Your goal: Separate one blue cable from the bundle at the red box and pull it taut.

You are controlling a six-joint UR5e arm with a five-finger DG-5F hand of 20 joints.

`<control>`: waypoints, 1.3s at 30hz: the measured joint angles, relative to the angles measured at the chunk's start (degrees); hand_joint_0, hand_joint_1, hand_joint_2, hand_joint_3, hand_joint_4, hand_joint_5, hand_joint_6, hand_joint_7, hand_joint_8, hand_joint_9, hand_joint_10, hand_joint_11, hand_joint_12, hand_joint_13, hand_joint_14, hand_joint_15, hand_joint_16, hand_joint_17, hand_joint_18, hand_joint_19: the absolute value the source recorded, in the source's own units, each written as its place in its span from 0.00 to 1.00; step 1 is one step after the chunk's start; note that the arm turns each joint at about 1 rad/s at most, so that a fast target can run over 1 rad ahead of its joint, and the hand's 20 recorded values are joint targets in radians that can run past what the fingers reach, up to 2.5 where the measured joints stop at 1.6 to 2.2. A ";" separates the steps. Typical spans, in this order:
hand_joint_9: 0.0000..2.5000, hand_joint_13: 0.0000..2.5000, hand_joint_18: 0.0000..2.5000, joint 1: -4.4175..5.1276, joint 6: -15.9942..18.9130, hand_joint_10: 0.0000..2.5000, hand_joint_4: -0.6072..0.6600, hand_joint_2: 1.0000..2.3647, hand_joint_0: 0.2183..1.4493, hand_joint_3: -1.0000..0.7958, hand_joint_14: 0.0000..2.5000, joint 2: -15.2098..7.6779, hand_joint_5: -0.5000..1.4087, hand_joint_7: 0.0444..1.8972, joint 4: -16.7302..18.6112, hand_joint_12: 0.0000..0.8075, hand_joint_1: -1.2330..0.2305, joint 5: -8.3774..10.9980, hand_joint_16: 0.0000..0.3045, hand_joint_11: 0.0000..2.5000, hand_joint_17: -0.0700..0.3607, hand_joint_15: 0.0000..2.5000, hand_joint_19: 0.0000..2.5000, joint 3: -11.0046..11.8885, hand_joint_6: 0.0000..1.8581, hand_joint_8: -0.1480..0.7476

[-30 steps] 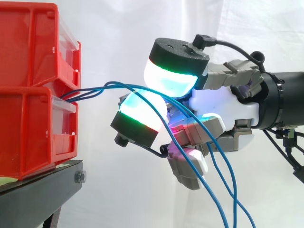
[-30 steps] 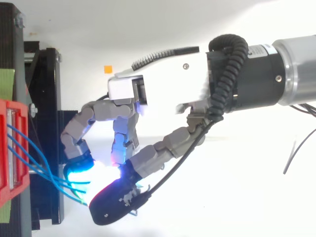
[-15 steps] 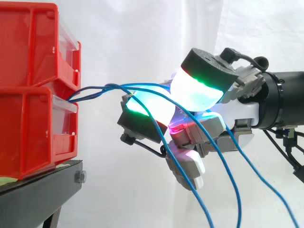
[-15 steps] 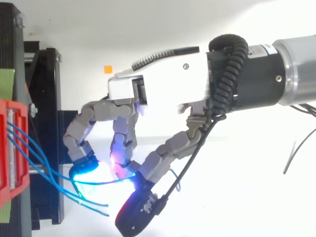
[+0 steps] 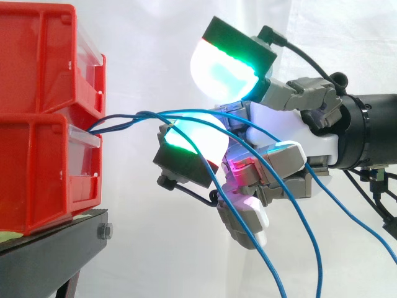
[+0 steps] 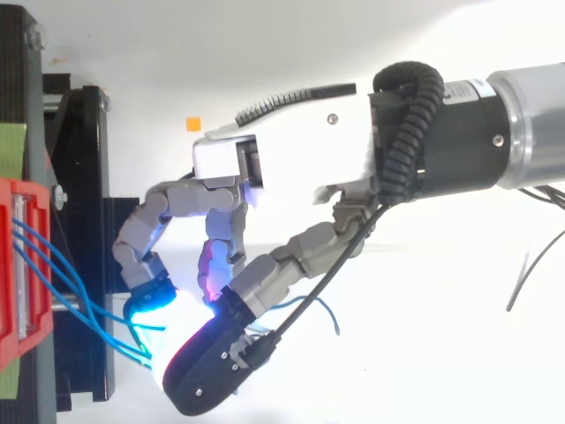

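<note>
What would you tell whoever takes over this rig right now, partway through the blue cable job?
The hand is open at the bundle. Its thumb pad is raised above the cables and a finger pad lies under them, with a gap between the pads, so nothing is pinched.
The blue cables leave the front of the red bins on the black stand, run together over the finger pad and hang slack below the hand.
Done: the hand is in among the bundle.
Left: single out one cable, pinch it and pull it taut away from the bins.

No text reads anywhere; the orange sticker (image 6: pixel 193 124) looks blank.
</note>
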 measured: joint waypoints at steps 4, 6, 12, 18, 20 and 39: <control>0.56 0.46 0.41 0.00 0.05 0.01 0.55 0.01 0.30 0.38 0.01 0.00 0.20 0.59 0.01 0.55 0.43 0.01 0.18 0.53 0.44 0.28 0.28 -0.01 0.46 0.59; 0.57 0.47 0.43 0.00 0.07 0.01 0.56 0.01 0.29 0.43 0.01 -0.02 0.20 0.61 0.01 0.57 0.41 0.02 0.19 0.52 0.47 0.28 0.27 -0.01 0.46 0.63; 0.56 0.47 0.44 -0.01 0.09 0.01 0.56 0.01 0.30 0.51 0.01 0.00 0.20 0.65 -0.01 0.58 0.35 0.02 0.20 0.52 0.48 0.27 0.26 0.00 0.48 0.65; 0.54 0.43 0.43 -0.10 0.09 0.01 0.50 0.01 0.31 0.53 0.01 0.02 0.20 0.62 -0.92 0.53 0.32 -0.44 0.19 0.39 0.46 0.19 0.22 0.01 0.49 0.63; 0.52 0.41 0.42 -0.09 0.06 0.01 0.49 0.01 0.30 0.54 0.01 0.06 0.20 0.61 -1.52 0.50 0.32 -0.55 0.18 0.34 0.46 0.16 0.20 0.08 0.49 0.61; 0.36 0.38 0.41 0.39 -7.93 0.01 0.49 0.01 0.30 0.53 0.01 4.67 0.20 0.60 -13.43 0.54 0.33 1.95 0.19 0.21 0.47 0.16 0.20 0.16 0.48 0.63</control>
